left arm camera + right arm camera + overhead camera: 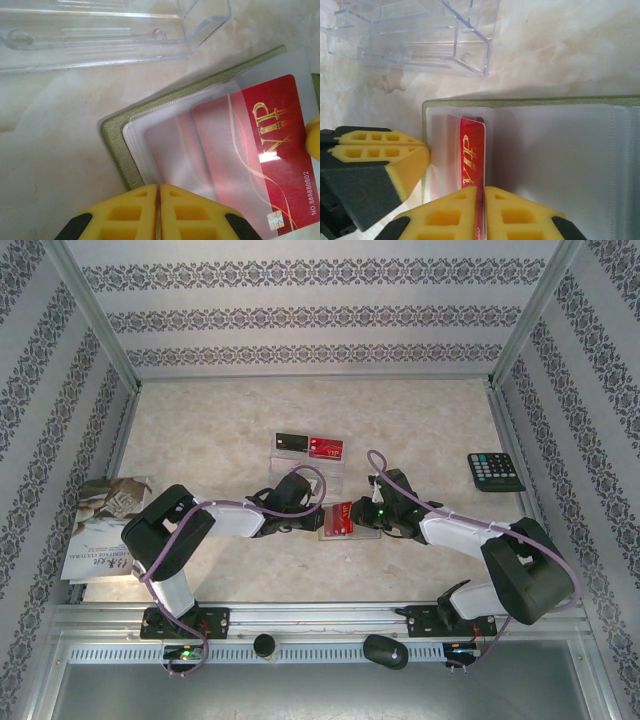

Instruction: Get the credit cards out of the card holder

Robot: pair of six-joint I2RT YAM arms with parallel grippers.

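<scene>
**Red card to be drawn from holder**

The holder (112,145) is pinned to the desk at its left edge by the left gripper (159,192), pressed together on it. The red card (472,150), half inside a clear sleeve, is pinched by the right gripper (481,192). It should be drawn straight out, flat. Beyond the holder, two cards (292,443) rest on a clear stand (290,462).

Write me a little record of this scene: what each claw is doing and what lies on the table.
Left claw: shut on the edge of the card holder
Right claw: shut on the red card, partly under a see-through sleeve
Holder: open, flat on the table
Behind it: clear plastic stand with a black card and a second red card
Right side: calculator
Left side: booklet
</scene>
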